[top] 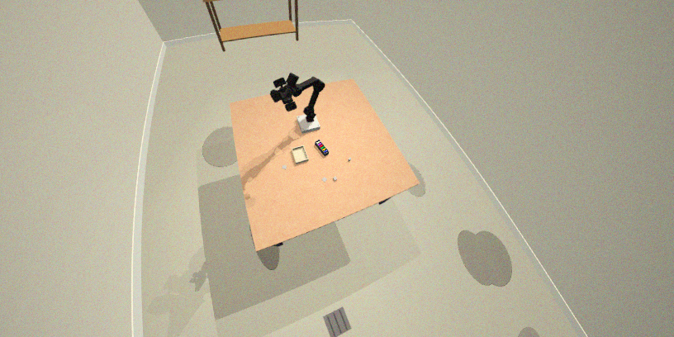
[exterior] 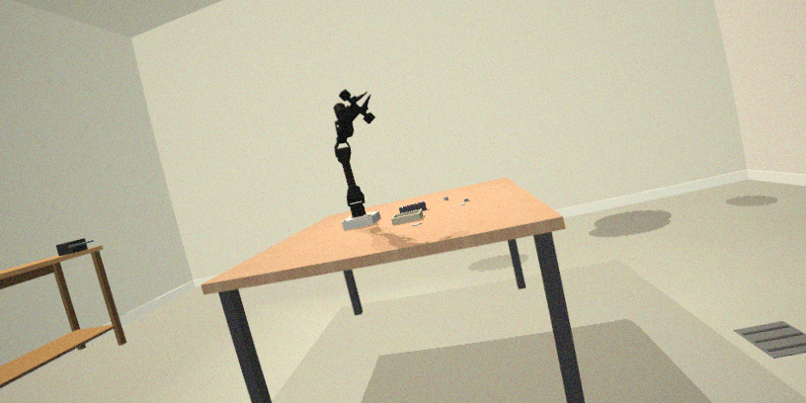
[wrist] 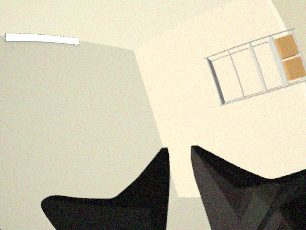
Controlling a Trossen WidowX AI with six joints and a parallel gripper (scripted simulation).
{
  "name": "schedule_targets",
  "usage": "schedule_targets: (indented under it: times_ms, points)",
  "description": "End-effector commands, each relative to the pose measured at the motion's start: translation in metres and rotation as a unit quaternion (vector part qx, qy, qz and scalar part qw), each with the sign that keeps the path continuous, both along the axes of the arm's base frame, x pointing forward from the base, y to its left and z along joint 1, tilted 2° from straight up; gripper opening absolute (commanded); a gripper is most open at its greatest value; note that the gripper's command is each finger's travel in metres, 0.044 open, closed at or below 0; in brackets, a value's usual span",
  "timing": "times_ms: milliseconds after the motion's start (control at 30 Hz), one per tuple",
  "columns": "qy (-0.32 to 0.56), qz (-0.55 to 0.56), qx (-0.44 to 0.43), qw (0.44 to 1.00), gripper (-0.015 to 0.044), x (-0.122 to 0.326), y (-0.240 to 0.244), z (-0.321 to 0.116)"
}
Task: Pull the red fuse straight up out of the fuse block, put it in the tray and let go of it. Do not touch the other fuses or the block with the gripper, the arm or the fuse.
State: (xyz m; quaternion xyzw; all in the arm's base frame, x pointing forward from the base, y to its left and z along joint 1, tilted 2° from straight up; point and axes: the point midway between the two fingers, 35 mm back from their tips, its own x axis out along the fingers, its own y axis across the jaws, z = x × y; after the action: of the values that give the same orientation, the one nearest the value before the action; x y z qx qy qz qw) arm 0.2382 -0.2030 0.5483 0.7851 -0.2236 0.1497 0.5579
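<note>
Red fuse (top: 320,144): seated in fuse block (top: 321,147) — unpulled.
Tray (top: 299,154): nothing inside.
Tool (top: 282,93): raised at block's 11 o'clock — narrowly parted, holding nothing.

Matt wooden table (top: 330,192); matt black arm (top: 311,98); pale smooth tray (top: 299,154).

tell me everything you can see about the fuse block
The fuse block is a small black oblong lying flat on the wooden table, just right of the tray and apart from it, near the arm's white base. A row of coloured fuses sits in its top; red, green and blue show. The gripper is raised far above, touching nothing.
</note>
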Motion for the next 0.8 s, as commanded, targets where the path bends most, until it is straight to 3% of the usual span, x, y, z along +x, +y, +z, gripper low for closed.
schedule_targets:
  times_ms: [0,200,433,767]
  points:
    - [0.043,0.003,0.033,0.999,0.0074,0.03,-0.009,-0.031]
    - [0.145,0.01,0.084,0.986,0.0074,0.085,-0.008,-0.098]
    - [0.315,0.04,0.106,0.942,0.0074,0.141,0.032,-0.199]
    - [0.575,0.111,0.029,0.81,0.0074,0.154,0.131,-0.343]
